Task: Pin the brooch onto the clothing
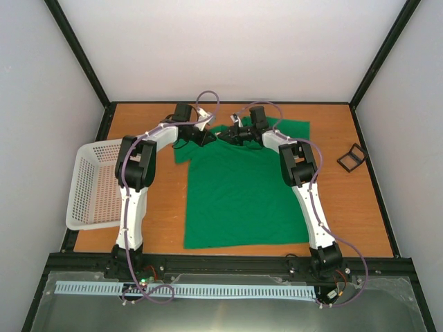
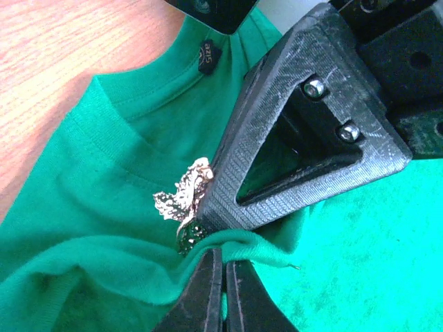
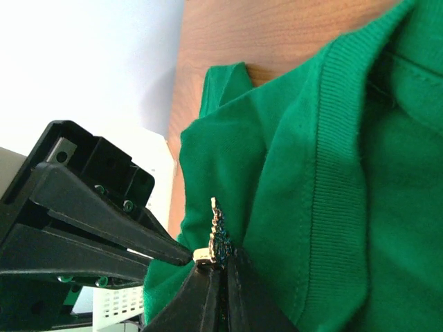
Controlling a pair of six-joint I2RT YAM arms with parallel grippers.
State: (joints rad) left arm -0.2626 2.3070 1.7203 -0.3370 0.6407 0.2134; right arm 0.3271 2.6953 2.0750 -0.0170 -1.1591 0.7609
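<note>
The green T-shirt (image 1: 239,194) lies flat on the table, collar at the far side. Both grippers meet at the collar. My left gripper (image 1: 206,137) is shut on a raised fold of the shirt fabric (image 2: 249,242) just below the neckline. My right gripper (image 1: 234,135) is shut on the small golden brooch (image 3: 220,238), holding it against that fold. In the left wrist view the brooch (image 2: 181,197) lies on the fabric beside the right gripper's fingers (image 2: 277,124), and a thin pin tip (image 2: 294,266) sticks out of the fold. The left gripper's tip (image 3: 176,254) touches the brooch's clasp.
A white mesh basket (image 1: 97,183) stands at the table's left edge. A small black square box (image 1: 351,158) lies at the right. Grey walls and black frame posts enclose the table on three sides.
</note>
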